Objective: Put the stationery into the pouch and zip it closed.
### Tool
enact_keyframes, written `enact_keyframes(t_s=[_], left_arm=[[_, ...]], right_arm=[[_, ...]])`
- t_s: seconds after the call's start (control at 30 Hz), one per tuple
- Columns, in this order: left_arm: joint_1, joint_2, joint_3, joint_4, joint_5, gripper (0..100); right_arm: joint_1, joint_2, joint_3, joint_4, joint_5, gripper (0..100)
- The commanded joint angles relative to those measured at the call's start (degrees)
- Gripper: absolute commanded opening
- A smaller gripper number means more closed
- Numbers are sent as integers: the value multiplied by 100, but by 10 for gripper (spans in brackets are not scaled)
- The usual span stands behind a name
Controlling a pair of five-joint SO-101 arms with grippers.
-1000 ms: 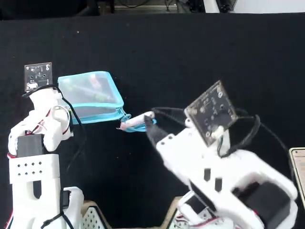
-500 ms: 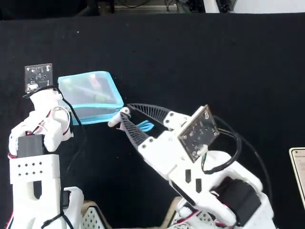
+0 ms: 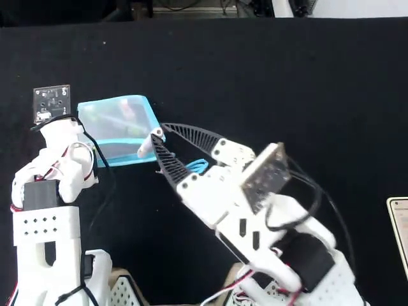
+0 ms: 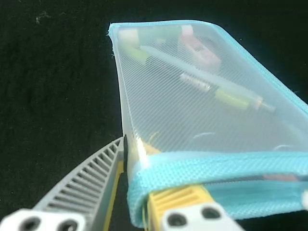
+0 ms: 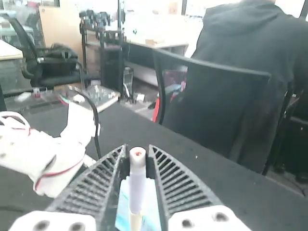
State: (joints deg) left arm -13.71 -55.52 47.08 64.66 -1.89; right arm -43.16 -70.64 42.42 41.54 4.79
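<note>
At about 9 o'clock on the black table (image 3: pixel 287 76), a clear mesh pouch (image 3: pixel 121 124) with blue trim is lying flat, already carrying several pens (image 4: pixel 192 77) and a small pink piece (image 4: pixel 199 48) that are showing through its side. The left gripper (image 4: pixel 132 154) is pinching the pouch's near edge at roughly the 7 o'clock corner. One grey ribbed finger is sitting outside the mesh and the yellow one is under the blue band, so the gripper is nearly closed on the fabric. That hold appears meant to anchor the pouch and keep its zip edge from sliding while things go in.

The right gripper (image 3: pixel 159 134) is sitting just off the pouch's 4 o'clock corner, and its dark ribbed fingers are drawn narrow around a white pen (image 3: pixel 146 145). In the right wrist view the pen (image 5: pixel 136 183) is standing straight up between those fingers, gripped along its barrel with its capped end poking past the tips. How close the pen's free end is to the pouch's blue edge, and whether it touches it, cannot be told. It is probably being lined up with the opening there.

A blue loop (image 3: pixel 194 167) is lying on the table just beside the right gripper's lower finger, at 5 o'clock from the pouch. What it belongs to cannot be told. The zip looks not yet closed.
</note>
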Motion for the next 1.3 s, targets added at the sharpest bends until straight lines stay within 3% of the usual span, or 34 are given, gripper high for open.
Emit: enact_keyframes(t_s=[0.0,0.13,0.57,0.73,0.97,1.13,1.27], left_arm=[[-48,-62,-84,-70,26,30],[-48,-62,-84,-70,26,30],[-48,-62,-92,-70,44,30],[-48,-62,-92,-70,53,30],[-48,-62,-92,-70,53,30],[-48,-62,-84,-62,44,30],[-48,-62,-84,-62,35,30]], right_arm=[[-9,-66,655,-879,26,11],[0,-66,1411,-1741,26,11],[-18,-954,2800,-1055,369,10],[-18,-760,3556,-1969,352,10],[-308,163,3266,-2356,352,12],[-703,892,2721,-2075,352,141],[-712,804,2290,-1275,352,213]])
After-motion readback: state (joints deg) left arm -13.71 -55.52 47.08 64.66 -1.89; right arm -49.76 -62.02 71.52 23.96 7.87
